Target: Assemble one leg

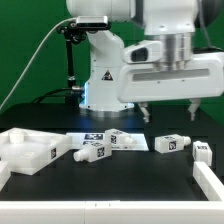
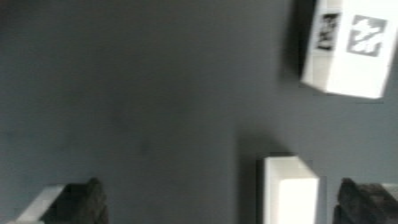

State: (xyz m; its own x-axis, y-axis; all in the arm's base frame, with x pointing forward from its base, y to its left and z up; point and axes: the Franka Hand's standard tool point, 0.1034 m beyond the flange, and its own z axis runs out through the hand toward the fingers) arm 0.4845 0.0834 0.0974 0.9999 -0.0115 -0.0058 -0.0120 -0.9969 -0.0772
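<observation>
Starting at the exterior view's left, the large white panel (image 1: 22,150) lies flat on the bench (image 1: 150,180). Just right of it is a near spare leg (image 1: 90,151), and a farther spare leg (image 1: 122,140) lies a little behind that one. Both are on their sides.

Next comes the leg (image 1: 172,143), which I judge to be my target. It lies on its side on the bench with its tag marks facing up, roughly below the gap between my fingertips (image 1: 193,108). My jaws are spread wide and grasp nothing, and they hang well above the bench. In the wrist view a white block that I take to be this leg (image 2: 294,190) sits between my fingertips (image 2: 71,200), closer to one than the other, so I am not centred on it.

Farthest to the right, near the bench edge, lies the last spare leg (image 1: 203,152). The wrist view also shows a tagged leg (image 2: 347,50), but I cannot tell which of the spares it is.

The leg looks like hard, hollow plastic, so I expect it to be light and stiff. Its smooth faces could slip, and a nudge might make it skid. I would clamp across the flat tagged sides at mid-body, leaving the narrower round end free for its socket.
</observation>
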